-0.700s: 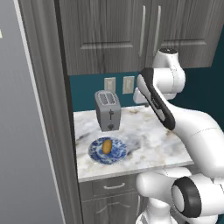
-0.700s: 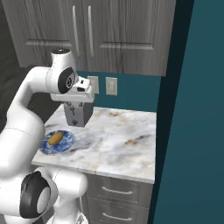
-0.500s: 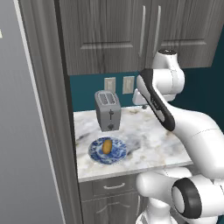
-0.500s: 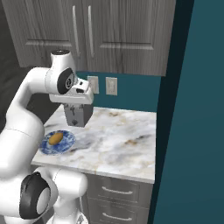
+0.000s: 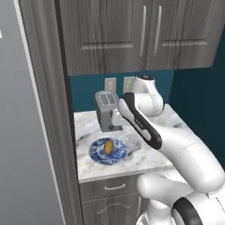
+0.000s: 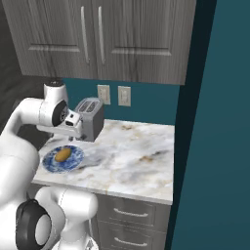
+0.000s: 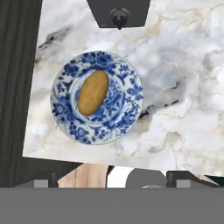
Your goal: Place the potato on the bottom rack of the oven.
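The potato [image 7: 92, 92] lies on a blue-and-white patterned plate [image 7: 127, 114] near the counter's left front corner, also seen as potato [image 5: 107, 146] and potato [image 6: 62, 155] from the base. My gripper [image 7: 109, 180] hangs above the counter, just beside and above the plate, and looks straight down on it. It is open and holds nothing; its dark fingertips [image 7: 41, 183] stand far apart. The oven and its bottom rack are out of view.
A silver toaster [image 5: 107, 112] stands right behind the plate, close to my hand. A tall dark wood panel [image 5: 52, 114] borders the marble counter [image 6: 132, 156] on the left. Upper cabinets [image 6: 102, 39] hang overhead, and a teal wall closes the right side.
The arm has come down and swung left, bringing the hand lower over the counter beside the toaster and closer to the plate. The potato and plate have not moved.
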You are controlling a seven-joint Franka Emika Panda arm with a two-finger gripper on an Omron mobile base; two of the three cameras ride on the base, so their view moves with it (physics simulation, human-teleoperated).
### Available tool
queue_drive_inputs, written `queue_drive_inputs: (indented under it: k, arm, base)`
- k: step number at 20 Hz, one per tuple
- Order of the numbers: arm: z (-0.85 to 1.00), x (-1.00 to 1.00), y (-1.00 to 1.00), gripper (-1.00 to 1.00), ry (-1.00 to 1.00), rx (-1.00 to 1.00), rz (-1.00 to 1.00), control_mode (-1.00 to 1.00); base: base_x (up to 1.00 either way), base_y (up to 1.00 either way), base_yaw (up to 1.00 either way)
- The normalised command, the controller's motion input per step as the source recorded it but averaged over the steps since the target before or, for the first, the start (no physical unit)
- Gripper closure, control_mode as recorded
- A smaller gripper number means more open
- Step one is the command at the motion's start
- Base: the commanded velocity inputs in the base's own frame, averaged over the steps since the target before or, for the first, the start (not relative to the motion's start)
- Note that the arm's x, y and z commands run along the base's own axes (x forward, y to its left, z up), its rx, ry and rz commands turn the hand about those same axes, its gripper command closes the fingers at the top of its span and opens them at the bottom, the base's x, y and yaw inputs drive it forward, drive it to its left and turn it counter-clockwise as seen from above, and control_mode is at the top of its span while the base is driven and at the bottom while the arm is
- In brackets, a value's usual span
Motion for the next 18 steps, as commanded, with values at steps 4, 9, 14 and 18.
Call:
queue_drive_inputs:
  k: [4,9,14,18]
  arm:
    - [-0.64,0.0,0.69,-1.0,0.15,0.09,0.0,-1.0]
    - [-0.22,0.0,0.4,-1.0,0.01,0.01,-0.01,-1.0]
    - [-0.16,0.03,0.02,-1.0,0.0,0.0,-0.11,-1.0]
    - [-0.37,0.41,0.0,-1.0,0.0,-0.09,-0.08,-1.0]
  base:
    - [0.0,0.0,0.0]
    - [0.0,0.0,0.0]
    - [0.0,0.0,0.0]
    - [0.0,0.0,0.0]
